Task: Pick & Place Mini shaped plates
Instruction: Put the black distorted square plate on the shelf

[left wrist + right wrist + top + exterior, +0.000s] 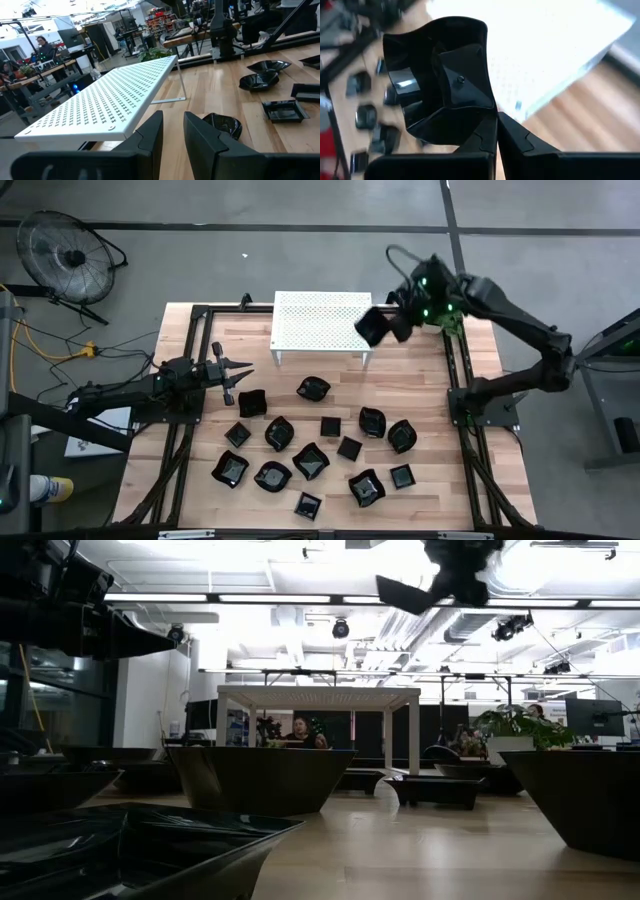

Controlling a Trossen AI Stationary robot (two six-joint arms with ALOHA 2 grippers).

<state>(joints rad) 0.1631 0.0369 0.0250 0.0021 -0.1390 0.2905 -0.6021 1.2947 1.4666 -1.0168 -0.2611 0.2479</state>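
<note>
Several glossy black mini plates (311, 461) lie flat on the wooden table, some square, some wavy-edged. My right gripper (392, 326) is shut on one black plate (372, 328) and hangs in the air over the right end of the white perforated stand (315, 320). The low view shows that plate (405, 593) high above the stand (318, 697). My left gripper (240, 372) is open and waits well above the table at its left side, just beyond a wavy-edged plate (251, 402). Its wrist view looks past its fingers toward the stand (107, 102). My right gripper pinches the plate by its rim (489, 114) between the two fingers, at one edge of the dish. The fingers come from the table's right side. The plate is lifted clear and tilted, its hollow side (450, 80) facing the wrist camera.
The stand sits on thin legs at the table's far middle, with bare wood on either side. Black frame rails (460, 380) run along both long sides of the table. A fan (62, 250) stands on the floor beyond the left corner. People sit in the room behind.
</note>
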